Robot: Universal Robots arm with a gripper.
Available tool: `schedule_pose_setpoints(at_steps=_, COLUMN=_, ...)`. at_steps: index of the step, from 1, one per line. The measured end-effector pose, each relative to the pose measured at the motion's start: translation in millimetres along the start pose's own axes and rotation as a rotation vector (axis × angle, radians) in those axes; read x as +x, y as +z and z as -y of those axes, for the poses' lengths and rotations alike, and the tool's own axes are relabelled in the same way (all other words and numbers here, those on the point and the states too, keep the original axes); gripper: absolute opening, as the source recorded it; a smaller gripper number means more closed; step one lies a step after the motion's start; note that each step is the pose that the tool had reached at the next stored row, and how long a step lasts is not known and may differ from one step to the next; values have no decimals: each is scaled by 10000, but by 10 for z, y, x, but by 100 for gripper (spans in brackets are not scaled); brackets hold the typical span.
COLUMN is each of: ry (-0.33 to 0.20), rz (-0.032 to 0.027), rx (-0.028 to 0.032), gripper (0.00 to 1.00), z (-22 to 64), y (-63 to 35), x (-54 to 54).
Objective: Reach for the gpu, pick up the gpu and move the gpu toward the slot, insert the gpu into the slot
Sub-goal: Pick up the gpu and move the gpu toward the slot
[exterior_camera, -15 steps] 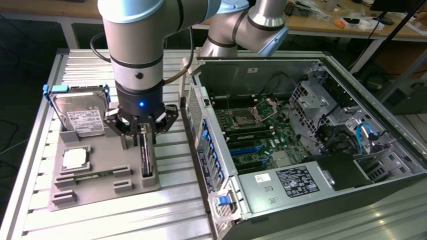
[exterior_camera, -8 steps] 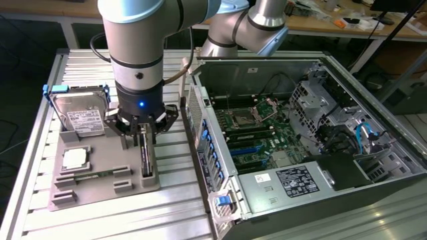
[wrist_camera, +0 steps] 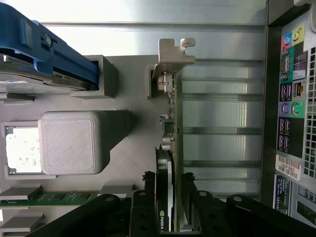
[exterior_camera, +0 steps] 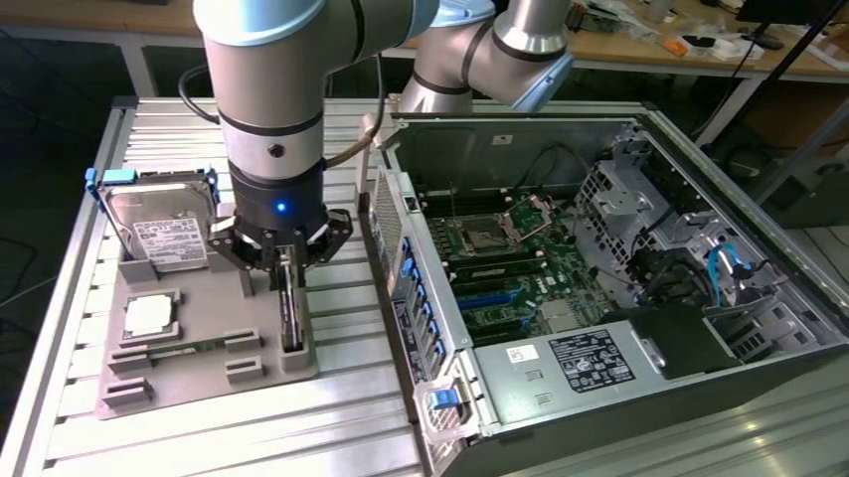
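While your arm hung over the grey fixture tray on the slatted metal surface, the claw sat low over the gpu, at the end of the card nearer the tray's front edge. The gpu stood on its long edge in a narrow holder at the side of the tray nearest the computer case. From the wrist view, you could see the card edge-on, its silver bracket at the far end, and the claw straddling the card's near end, 1 side on each face. You could not tell whether it was pinching the card or only bracketing it. The gpu was resting in its holder, not lifted. On the same tray, toward the exterior view's left, the hard drive with its white label leaned upright in blue rails, the square processor chip lay flat in front of it, and a green memory stick lay in front of the chip. The case lay open at the exterior view's right, well apart from the card, with the green motherboard exposed inside. The blue slot on that board held nothing.
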State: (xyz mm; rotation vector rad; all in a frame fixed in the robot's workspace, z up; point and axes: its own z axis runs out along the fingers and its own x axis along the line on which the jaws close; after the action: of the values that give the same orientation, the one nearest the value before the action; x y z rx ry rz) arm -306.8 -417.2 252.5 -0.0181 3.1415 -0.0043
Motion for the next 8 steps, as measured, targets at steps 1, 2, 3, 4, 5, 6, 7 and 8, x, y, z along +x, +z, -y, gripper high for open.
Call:
schedule_pose_setpoints(at_steps=1, ry=1, rz=0, rx=0, gripper=35, z=0, y=0, x=7)
schedule_pose_setpoints(at_steps=2, ry=1, rz=1, rx=-1, gripper=35, z=0, y=1, x=15)
schedule_pose_setpoints(at_steps=3, ry=0, rz=0, rx=0, gripper=35, z=0, y=0, x=21)
schedule_pose_setpoints(at_steps=4, ry=0, rz=0, rx=0, gripper=35, z=0, y=0, x=23)
schedule_pose_setpoints(at_steps=5, ry=-1, rz=1, rx=0, gripper=35, z=0, y=0, x=23)
schedule_pose_setpoints(at_steps=6, ry=-1, rz=0, rx=0, gripper=35, z=0, y=0, x=23)
schedule_pose_setpoints(at_steps=7, ry=0, rz=0, rx=0, gripper=35, z=0, y=0, x=24)
schedule_pose_setpoints(at_steps=8, ry=0, rz=1, rx=0, gripper=35, z=-1, y=0, x=24)
